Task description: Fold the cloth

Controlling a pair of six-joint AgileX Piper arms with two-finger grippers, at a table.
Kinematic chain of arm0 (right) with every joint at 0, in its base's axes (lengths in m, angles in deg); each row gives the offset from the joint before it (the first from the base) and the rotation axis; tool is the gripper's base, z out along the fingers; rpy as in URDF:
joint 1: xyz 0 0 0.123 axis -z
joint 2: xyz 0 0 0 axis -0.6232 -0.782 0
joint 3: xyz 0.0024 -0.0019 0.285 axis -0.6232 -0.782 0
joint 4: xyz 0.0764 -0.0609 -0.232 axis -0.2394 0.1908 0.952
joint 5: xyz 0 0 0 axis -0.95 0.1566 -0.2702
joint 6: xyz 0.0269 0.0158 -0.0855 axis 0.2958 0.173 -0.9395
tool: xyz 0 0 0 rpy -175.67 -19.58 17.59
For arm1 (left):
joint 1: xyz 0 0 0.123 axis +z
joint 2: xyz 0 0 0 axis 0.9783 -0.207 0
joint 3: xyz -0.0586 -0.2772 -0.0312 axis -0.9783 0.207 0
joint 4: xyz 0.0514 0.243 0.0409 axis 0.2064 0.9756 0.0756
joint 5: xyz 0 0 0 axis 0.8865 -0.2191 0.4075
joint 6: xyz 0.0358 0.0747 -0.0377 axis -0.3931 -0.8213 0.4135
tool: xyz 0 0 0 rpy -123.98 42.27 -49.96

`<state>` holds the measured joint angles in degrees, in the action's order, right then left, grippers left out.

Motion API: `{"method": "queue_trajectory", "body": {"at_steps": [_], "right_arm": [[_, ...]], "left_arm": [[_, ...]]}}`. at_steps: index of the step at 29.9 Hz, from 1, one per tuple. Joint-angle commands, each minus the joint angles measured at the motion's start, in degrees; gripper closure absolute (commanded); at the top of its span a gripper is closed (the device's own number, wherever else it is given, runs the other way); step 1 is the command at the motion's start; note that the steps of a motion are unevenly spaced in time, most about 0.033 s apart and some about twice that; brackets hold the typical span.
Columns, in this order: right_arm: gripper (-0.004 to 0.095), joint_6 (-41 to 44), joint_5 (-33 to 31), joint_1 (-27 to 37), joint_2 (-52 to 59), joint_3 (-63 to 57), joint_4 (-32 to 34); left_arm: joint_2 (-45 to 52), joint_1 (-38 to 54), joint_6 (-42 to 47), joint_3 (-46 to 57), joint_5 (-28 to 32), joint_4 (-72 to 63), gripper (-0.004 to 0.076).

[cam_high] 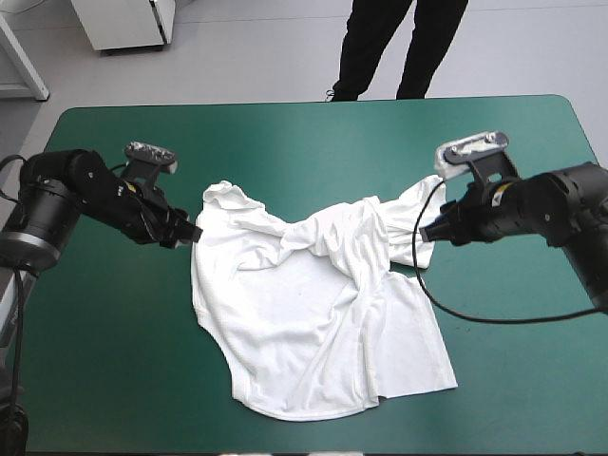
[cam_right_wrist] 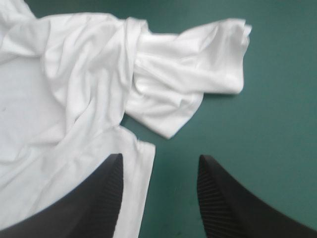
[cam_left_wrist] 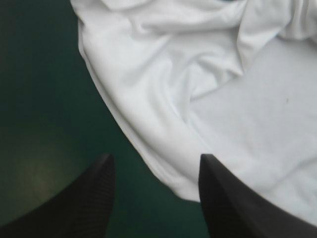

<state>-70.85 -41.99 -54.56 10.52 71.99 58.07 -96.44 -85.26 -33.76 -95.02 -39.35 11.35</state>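
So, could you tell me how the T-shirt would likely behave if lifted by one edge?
Probably floppy: the T-shirt lies in soft folds, so a lifted edge would likely drape and sag. It looks thin and light, so a push would probably bunch it on the teal-green cover rather than slide it whole.

The high camera sits above and behind the robot, facing forward and down, far enough off to take in nearly the whole teal-green tabletop point(cam_high: 114, 380). Each wrist camera rides above its arm and looks along its tool from close by. The left tool point(cam_left_wrist: 154, 157) points at the left edge of the T-shirt point(cam_left_wrist: 223, 99), the right tool point(cam_right_wrist: 159, 157) at its right side. All three views share the T-shirt.
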Motion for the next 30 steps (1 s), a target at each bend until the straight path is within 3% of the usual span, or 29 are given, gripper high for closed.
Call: {"method": "queue_trajectory", "body": {"at_steps": [1,8,12,18,30], "right_arm": [[0.0455,0.4,-0.1,-0.1,4.4,-3.4,-1.9],[0.0455,0.4,-0.9,-0.1,5.5,-6.0,-3.6],[0.0467,0.3,-0.8,-0.7,5.5,-6.0,-3.7],[0.0468,0.0,-0.8,-4.8,5.5,-6.0,0.0],[0.0468,0.7,-1.1,-7.0,5.5,-6.0,1.6]], "left_arm": [[2.3,0.0,0.7,5.1,-2.6,-0.9,0.0338],[0.9,0.0,-2.1,10.4,4.0,-0.5,0.0338],[-3.1,0.0,-2.5,10.4,4.0,-1.2,0.0331],[-8.8,0.0,-2.9,10.4,2.8,-1.4,0.0254],[-15.9,-0.6,-3.1,10.4,3.6,-3.9,0.0254]]}}
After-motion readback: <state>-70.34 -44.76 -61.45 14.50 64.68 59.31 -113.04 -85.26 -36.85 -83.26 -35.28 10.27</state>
